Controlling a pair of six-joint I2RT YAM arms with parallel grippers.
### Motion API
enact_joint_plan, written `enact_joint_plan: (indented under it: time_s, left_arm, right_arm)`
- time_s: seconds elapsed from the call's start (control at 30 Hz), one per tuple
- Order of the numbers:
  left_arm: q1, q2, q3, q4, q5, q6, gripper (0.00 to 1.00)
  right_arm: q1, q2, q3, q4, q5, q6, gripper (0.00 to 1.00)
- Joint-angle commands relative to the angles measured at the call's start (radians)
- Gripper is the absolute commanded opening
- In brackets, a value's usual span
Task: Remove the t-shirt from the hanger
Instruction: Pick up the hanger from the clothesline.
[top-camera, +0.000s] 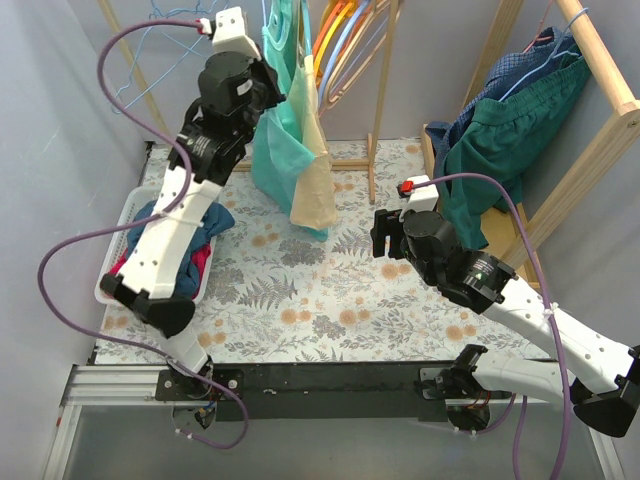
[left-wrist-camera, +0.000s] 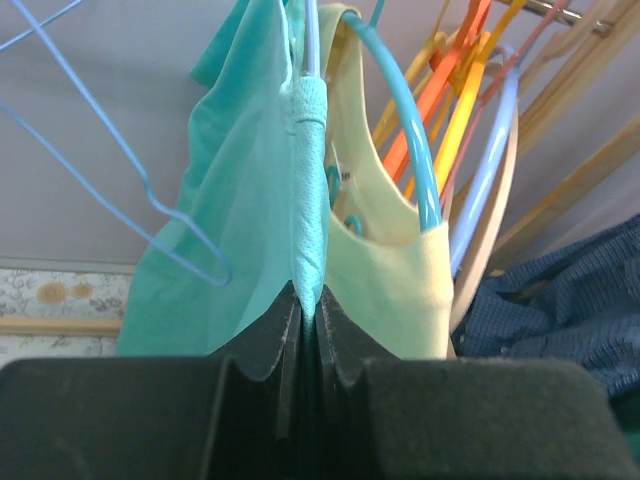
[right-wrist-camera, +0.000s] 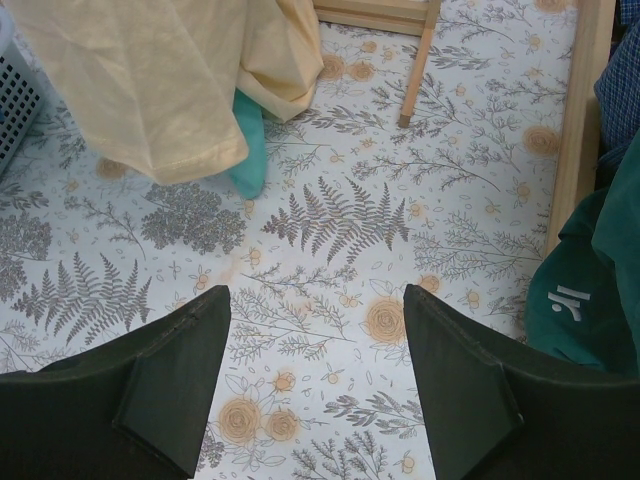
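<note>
A teal t-shirt (top-camera: 272, 150) hangs from a pale hanger (left-wrist-camera: 312, 35) on the back rail, beside a yellow top (top-camera: 316, 190) on a teal hanger (left-wrist-camera: 405, 120). My left gripper (top-camera: 268, 92) is raised against the t-shirt's upper edge. In the left wrist view the left gripper (left-wrist-camera: 311, 300) is shut on a folded seam of the teal t-shirt (left-wrist-camera: 240, 200), which rises straight out of the jaws. My right gripper (top-camera: 385, 235) hovers open over the floral tablecloth with nothing between its fingers (right-wrist-camera: 180, 370). The hems of the yellow top (right-wrist-camera: 150, 80) and the t-shirt (right-wrist-camera: 250, 150) hang ahead of it.
A white basket (top-camera: 125, 225) of clothes sits under the left arm. A wooden rack (top-camera: 600, 60) at the right carries green and blue garments (top-camera: 500, 140). Several coloured hangers (top-camera: 345, 40) hang on the back rail, and an empty blue wire hanger (left-wrist-camera: 150, 190) hangs left of the t-shirt.
</note>
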Motion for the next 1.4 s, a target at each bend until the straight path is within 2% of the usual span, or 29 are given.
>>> enact_joint_plan:
  time_s: [0.0, 0.23, 0.43, 0.6, 0.73, 0.8, 0.87, 0.97, 1.03, 1.23, 1.37]
  left_arm:
    - [-0.008, -0.200, -0.134, 0.053, 0.054, 0.010, 0.00]
    - [-0.012, -0.386, -0.307, -0.102, 0.163, 0.012, 0.00]
    - [-0.014, -0.607, -0.498, -0.194, 0.089, -0.002, 0.00]
    - [-0.014, -0.711, -0.524, -0.289, 0.097, -0.037, 0.00]
    - [-0.014, -0.773, -0.561, -0.365, 0.201, -0.020, 0.00]
    - [-0.014, -0.787, -0.552, -0.453, 0.220, 0.000, 0.00]
    - [-0.014, -0.771, -0.464, -0.571, 0.195, 0.007, 0.00]
    - [-0.014, -0.767, -0.351, -0.636, 0.181, 0.020, 0.00]
    - [-0.014, -0.805, -0.332, -0.633, 0.195, 0.024, 0.00]
    - [-0.005, -0.900, -0.322, -0.552, 0.466, 0.096, 0.00]
    - [-0.005, -0.954, -0.324, -0.511, 0.598, 0.125, 0.00]
  right_arm:
    - [-0.004, -0.007, 0.003, 0.027, 0.013, 0.011, 0.77]
    - [-0.004, -0.007, 0.004, 0.025, 0.015, 0.004, 0.77]
    - [-0.006, -0.005, 0.008, 0.034, 0.009, -0.007, 0.77]
    - [-0.006, 0.007, 0.023, 0.048, -0.017, -0.035, 0.79]
    - [-0.006, 0.009, 0.043, 0.062, -0.062, -0.102, 0.79]
    - [-0.006, 0.007, 0.054, 0.074, -0.135, -0.178, 0.79]
    - [-0.006, 0.010, 0.081, 0.085, -0.198, -0.231, 0.80]
    - [-0.006, 0.018, 0.113, 0.097, -0.299, -0.308, 0.80]
    - [-0.006, 0.021, 0.144, 0.102, -0.361, -0.338, 0.80]
    - [-0.006, 0.001, 0.207, 0.109, -0.484, -0.391, 0.80]
    - [-0.006, -0.051, 0.228, 0.113, -0.553, -0.434, 0.80]
